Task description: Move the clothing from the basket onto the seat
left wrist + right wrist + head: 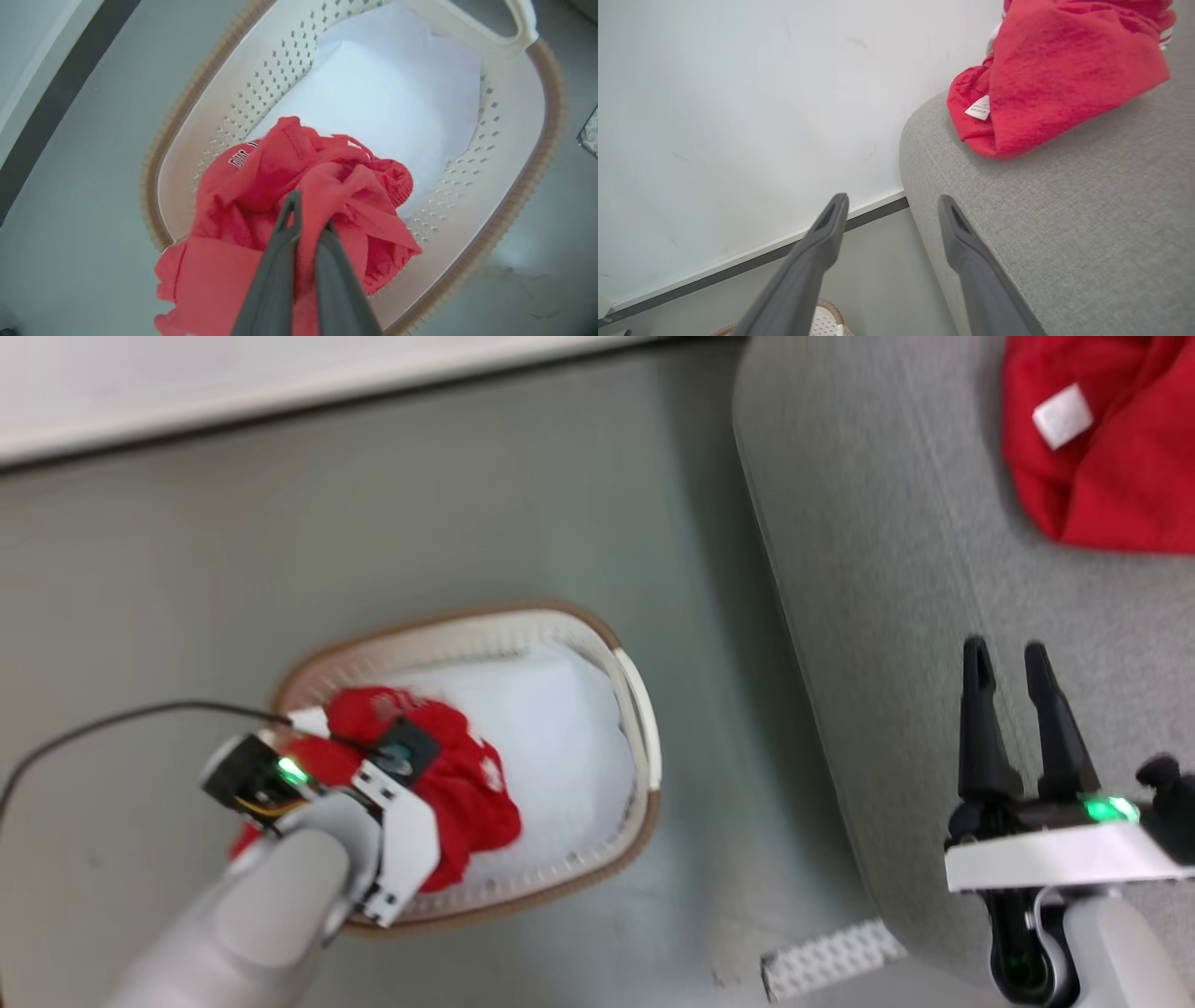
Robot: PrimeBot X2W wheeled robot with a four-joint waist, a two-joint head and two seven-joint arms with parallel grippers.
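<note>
We found the left jaws closed on a fold of the red garment [261,196]. It lay bunched at the left end of the basket [546,140], partly over the brown rim and on top of the white sheet [397,93]. The basket stood on the floor [373,523], to the left of the seat [887,569]. The right jaws stood open and empty above the near part of the seat. A second red garment [1102,457] lay on the far right part of the seat.

We judged that the step in hand was lifting the garment out. To do it well, we thought the lift should go straight up until the hanging cloth cleared the rim, because a low sideways pull could drag the basket or catch the sheet. The grip seemed to hold only a small pinch of cloth. A slow carry to the right therefore looked safer to us, with the release over bare seat beside the second garment.
</note>
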